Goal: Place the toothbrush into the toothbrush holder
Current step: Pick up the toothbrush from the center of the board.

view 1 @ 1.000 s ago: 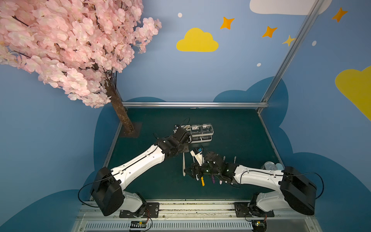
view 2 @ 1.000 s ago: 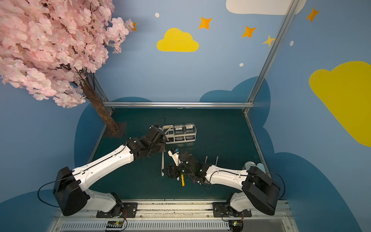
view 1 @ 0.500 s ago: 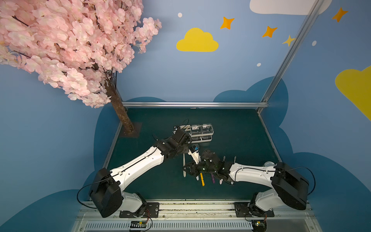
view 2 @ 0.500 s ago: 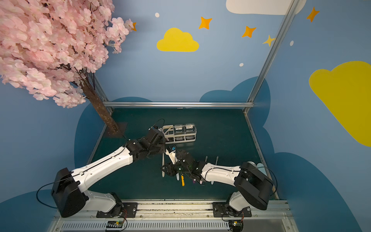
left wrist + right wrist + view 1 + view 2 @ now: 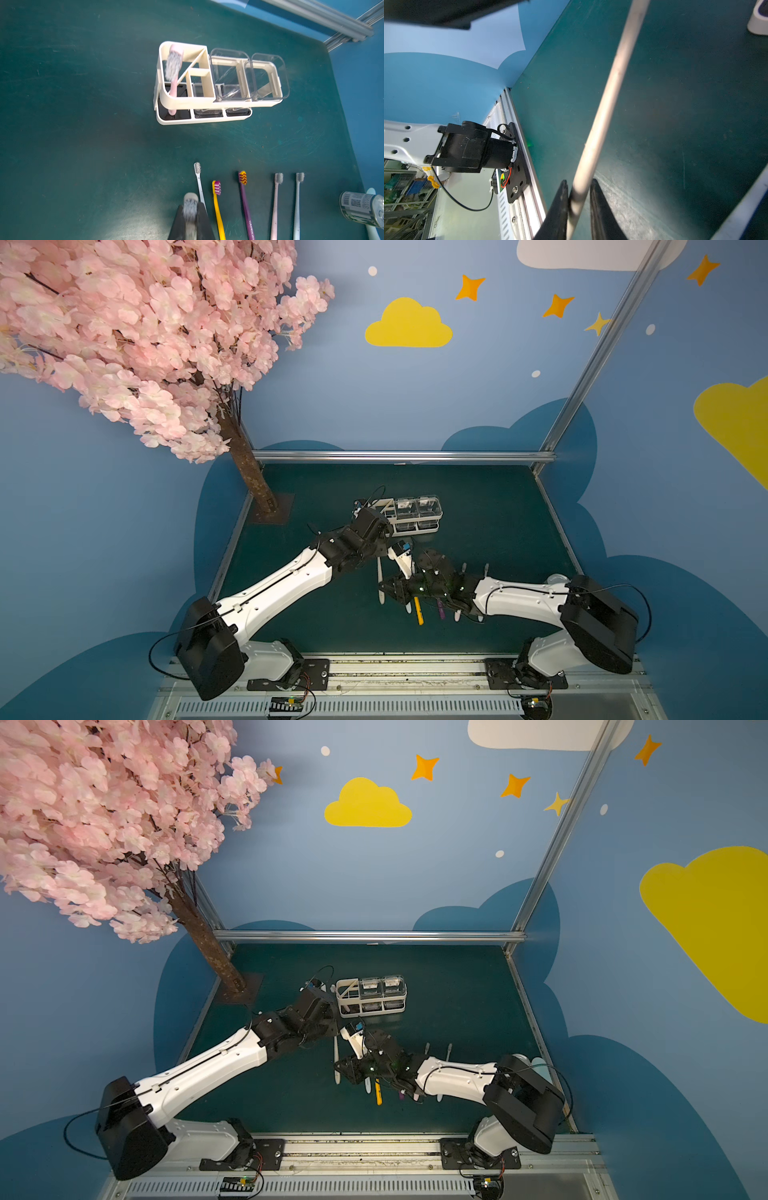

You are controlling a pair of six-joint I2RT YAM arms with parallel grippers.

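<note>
One toothbrush (image 5: 379, 572), white-handled with grey bristles, is held from both ends. My left gripper (image 5: 190, 204) is shut on its neck, the bristled head (image 5: 189, 207) poking out past the jaws. My right gripper (image 5: 579, 180) has its jaws against the handle (image 5: 608, 99) lower down, just above the table. The toothbrush holder (image 5: 415, 526), a white frame with two clear cups, stands on the table beyond both grippers (image 5: 207, 101). A pink toothbrush (image 5: 173, 68) stands upright in its divided slot section.
Several more toothbrushes lie side by side near the right arm, among them yellow (image 5: 217, 205) and purple (image 5: 245, 203) ones. A tin can (image 5: 361, 209) lies at the right. The tree trunk (image 5: 249, 472) stands back left.
My right gripper has shifted left to the toothbrush and closed its jaws on the handle. The left gripper has stayed shut on the toothbrush, almost in place.
</note>
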